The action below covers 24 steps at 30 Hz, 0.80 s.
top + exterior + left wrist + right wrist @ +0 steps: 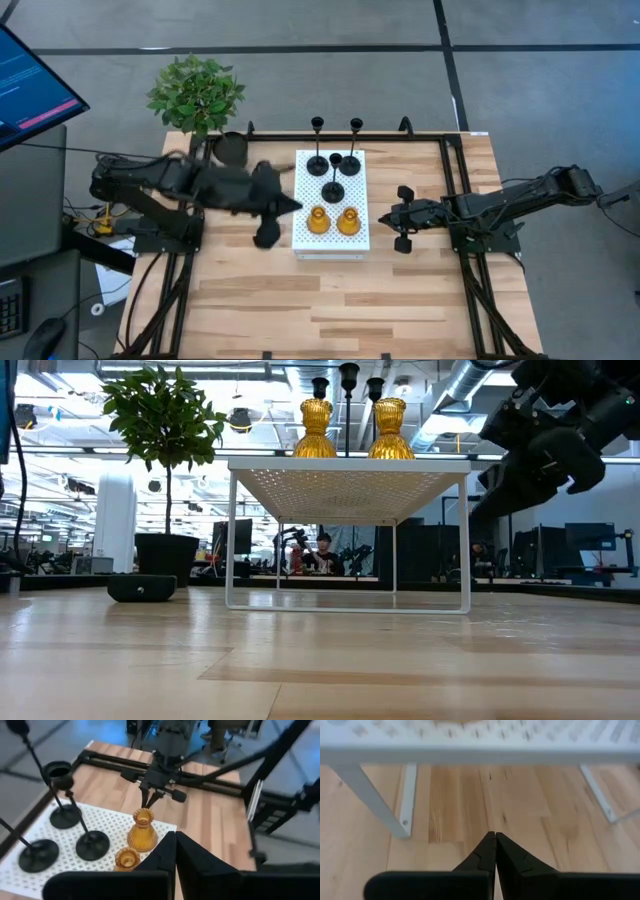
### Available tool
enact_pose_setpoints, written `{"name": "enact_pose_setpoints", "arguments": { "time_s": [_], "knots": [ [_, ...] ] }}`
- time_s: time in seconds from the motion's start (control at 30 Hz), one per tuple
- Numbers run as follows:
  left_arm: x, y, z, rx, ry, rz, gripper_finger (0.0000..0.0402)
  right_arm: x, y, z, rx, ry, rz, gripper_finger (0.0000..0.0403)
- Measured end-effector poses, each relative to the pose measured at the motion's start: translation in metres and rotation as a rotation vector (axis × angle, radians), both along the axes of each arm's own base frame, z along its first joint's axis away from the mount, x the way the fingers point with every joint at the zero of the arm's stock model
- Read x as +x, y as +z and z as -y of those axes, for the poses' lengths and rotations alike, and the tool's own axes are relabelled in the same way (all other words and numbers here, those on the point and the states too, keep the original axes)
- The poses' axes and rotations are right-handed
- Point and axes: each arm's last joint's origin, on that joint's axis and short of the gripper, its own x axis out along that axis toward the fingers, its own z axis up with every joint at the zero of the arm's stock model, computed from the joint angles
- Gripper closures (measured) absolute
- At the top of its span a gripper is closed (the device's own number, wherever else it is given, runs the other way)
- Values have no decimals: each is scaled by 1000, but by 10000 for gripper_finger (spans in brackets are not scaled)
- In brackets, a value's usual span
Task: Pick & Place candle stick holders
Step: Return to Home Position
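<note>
Left gripper (175, 836): mine, raised beside the left side of the white shelf (312, 245), looking down across its top; my fingers (197, 862) are pressed together and hold nothing.
Right gripper (495, 836): mine, low and just beside the shelf's right side, pointing in under its top; my fingers (517, 860) meet tip to tip, empty.
Shelf: stands mid-table (330, 300) on thin white legs; its top is perforated.
Amber holders (318, 220): two, upright and side by side on the shelf; they stand along the edge farthest from the plant (195, 92).
Black holders (333, 192): three, upright on the shelf behind the amber pair; two tall thin-stemmed ones stand at the plant-side edge, and the other one stands between those and the amber pair.
Black pot (232, 150): on the table with the plant in it, apart from the shelf.
</note>
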Motion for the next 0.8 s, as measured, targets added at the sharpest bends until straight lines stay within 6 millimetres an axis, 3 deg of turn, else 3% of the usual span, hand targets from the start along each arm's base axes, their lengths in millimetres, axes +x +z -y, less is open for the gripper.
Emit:
{"name": "enact_pose_setpoints", "arguments": {
  "time_s": [0.27,0.47,0.63,0.8],
  "knots": [
    [0,-30,36,206,54,-69,397,-3,-3,-2,23,-9,-38,403],
    [0,-59,55,332,9,-136,398,-8,15,-8,31,27,10,403],
    [-1,-81,55,416,9,-180,396,-19,36,-12,22,86,108,403],
    [-9,-93,39,397,30,-127,398,-37,56,-15,34,135,237,403]
  ]
}}
